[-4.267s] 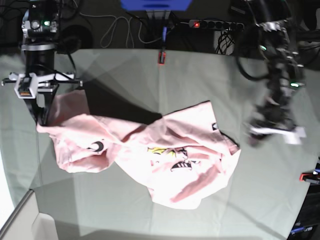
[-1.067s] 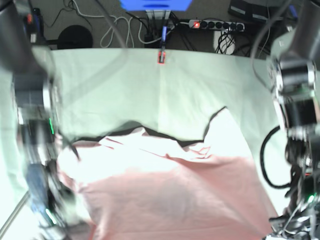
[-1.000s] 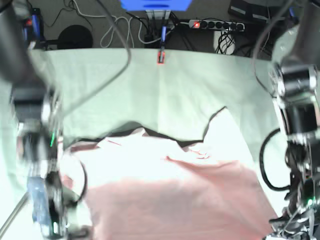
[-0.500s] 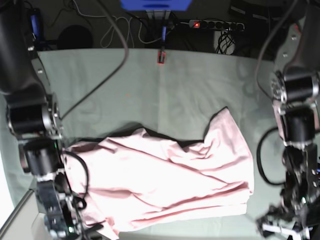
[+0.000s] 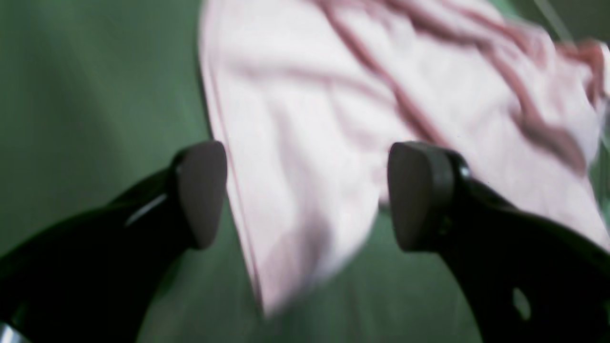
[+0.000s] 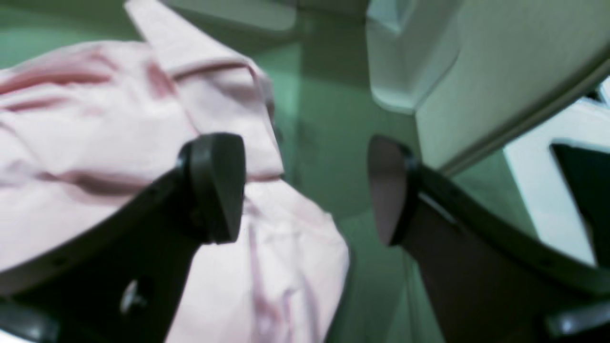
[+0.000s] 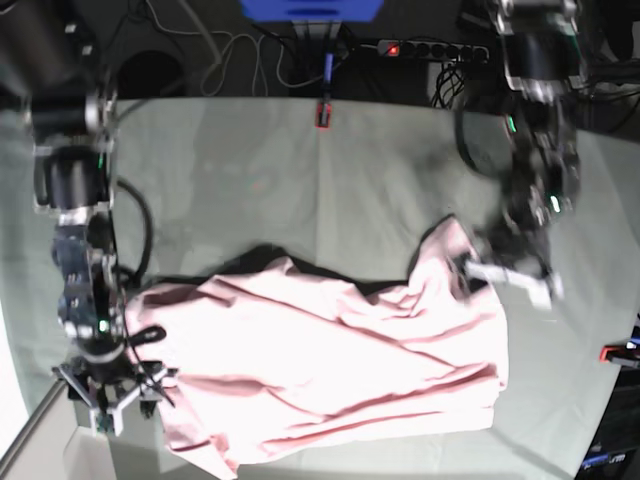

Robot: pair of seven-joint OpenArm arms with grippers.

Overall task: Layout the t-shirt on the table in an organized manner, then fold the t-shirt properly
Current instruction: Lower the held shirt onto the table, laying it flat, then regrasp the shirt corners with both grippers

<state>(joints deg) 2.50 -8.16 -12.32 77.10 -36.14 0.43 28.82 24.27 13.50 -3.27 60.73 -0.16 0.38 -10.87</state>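
Note:
The pale pink t-shirt [image 7: 330,375] lies wrinkled and plain side up on the grey-green table [image 7: 250,180], near the front edge. My left gripper [image 7: 505,272] is open and empty over the shirt's right side. In the left wrist view [image 5: 310,195] a shirt corner [image 5: 305,157] lies below the spread fingers [image 5: 202,190]. My right gripper [image 7: 112,392] is open and empty at the shirt's left edge. In the right wrist view [image 6: 302,190] the shirt [image 6: 95,128] lies under the left finger [image 6: 217,186]. The print is hidden.
A red clamp [image 7: 322,113] sits at the table's far edge and another [image 7: 615,353] at the right edge. A power strip [image 7: 430,48] and cables lie behind the table. A pale box [image 6: 452,71] stands by the front left corner, close to my right gripper.
The shirt was held up and spread, then came down flat and was let go. Since half a second ago my left arm has swung from the front right up to the shirt's right side.

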